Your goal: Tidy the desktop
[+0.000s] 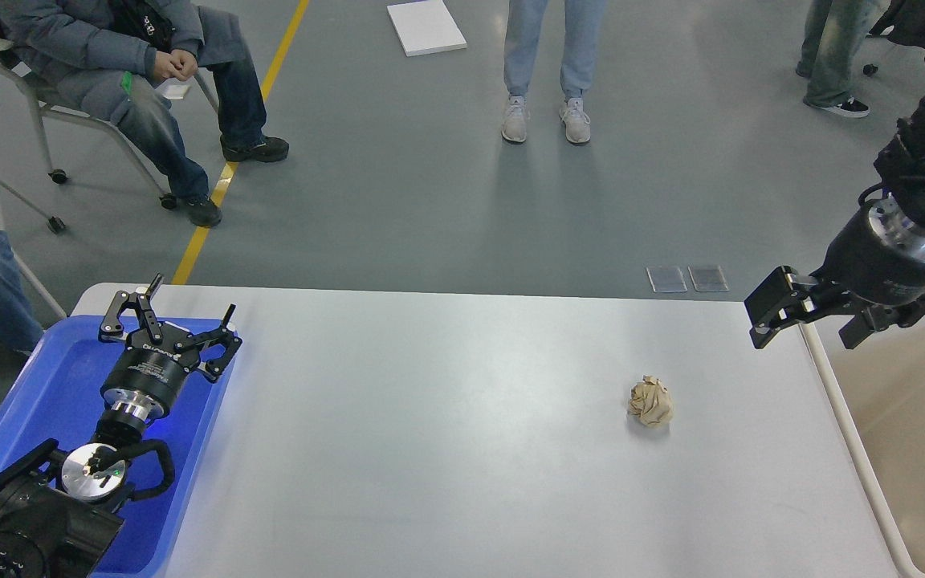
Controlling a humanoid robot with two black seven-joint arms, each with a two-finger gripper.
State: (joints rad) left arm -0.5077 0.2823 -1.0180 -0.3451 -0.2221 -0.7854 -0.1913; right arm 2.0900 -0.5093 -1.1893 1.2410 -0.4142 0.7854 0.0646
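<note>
Head view looks down on the desktop (446, 449), a wide pale grey table filling the near part of the scene, with a crumpled ball of brown paper (650, 401) lying on its right half, well apart from both arms. Over the blue tray (45, 385) at the table's left edge, the left gripper (181, 309) has its fingers spread with nothing between them, and white lettering on its body is too small to read. Above the table's far right corner, beside the beige bin (912, 417), the right gripper (812, 317) also stands spread and empty.
</note>
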